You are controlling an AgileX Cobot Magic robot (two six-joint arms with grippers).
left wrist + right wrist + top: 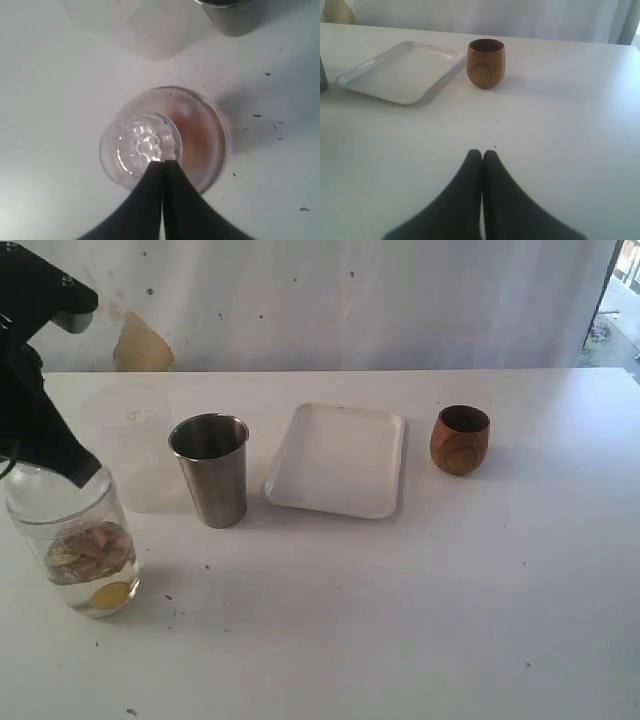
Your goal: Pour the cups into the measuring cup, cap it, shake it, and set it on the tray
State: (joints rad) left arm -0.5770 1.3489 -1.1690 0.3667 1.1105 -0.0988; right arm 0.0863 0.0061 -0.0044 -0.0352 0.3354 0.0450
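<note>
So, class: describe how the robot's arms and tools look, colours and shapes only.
The left tool and right tool have matte black fingers tapering to narrow tips. The left arm is black and angular, with a grey rounded part near its top.

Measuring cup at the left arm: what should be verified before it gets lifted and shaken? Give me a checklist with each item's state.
1. Measuring cup upright on the table, contents inside: ok.
2. Clear lid on its mouth: ok; pressed tight: cannot tell.
3. Left gripper holding the cup: not ok; jaws closed together over the lid, nothing seen between them.
4. Steel tumbler and wooden cup emptied: cannot tell; both stand upright.
5. Tray bare for the set-down: ok.
6. Right gripper shut, apart from everything: ok.
</note>
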